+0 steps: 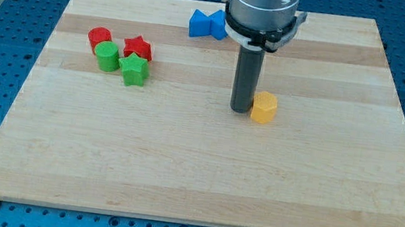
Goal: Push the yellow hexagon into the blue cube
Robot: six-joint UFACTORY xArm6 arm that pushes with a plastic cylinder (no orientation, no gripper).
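The yellow hexagon sits on the wooden board right of centre. My tip stands just to its left, touching or nearly touching it. Two blue blocks lie close together at the view's top, partly hidden by the arm: a blue block on the left and a second blue block right beside it. I cannot tell which one is the cube.
At the view's left is a cluster: a red cylinder, a green cylinder, a red star and a green star. The wooden board lies on a blue perforated table.
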